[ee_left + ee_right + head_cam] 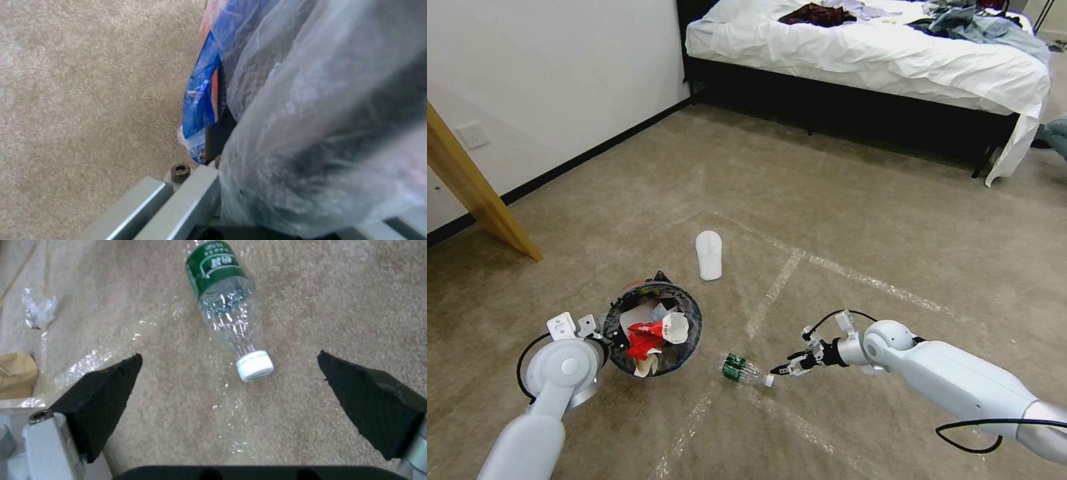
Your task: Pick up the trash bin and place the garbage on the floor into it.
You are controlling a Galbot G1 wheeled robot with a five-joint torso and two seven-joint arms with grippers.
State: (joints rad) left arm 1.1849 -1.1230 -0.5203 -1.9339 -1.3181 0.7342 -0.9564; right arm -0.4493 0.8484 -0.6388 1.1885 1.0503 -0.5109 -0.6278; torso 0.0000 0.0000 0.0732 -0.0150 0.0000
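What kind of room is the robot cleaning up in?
Most likely a bedroom. There's a big bed with white sheets and clothes dumped on it, carpeted floor, and a white slipper lying near the trash bin.

Right tool (780, 369) nears bottle (742, 369); left arm carries trash bin (654, 328).

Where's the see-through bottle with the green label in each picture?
Head view: the bottle lies on the floor, between the trash bin and the right gripper, its white cap nearest that gripper.
Left wrist view: not in it; the left gripper is at the bin's bag.
Right wrist view: the bottle lies ahead of the open fingers, cap toward them.
Shared landmark: the shiny tape line.
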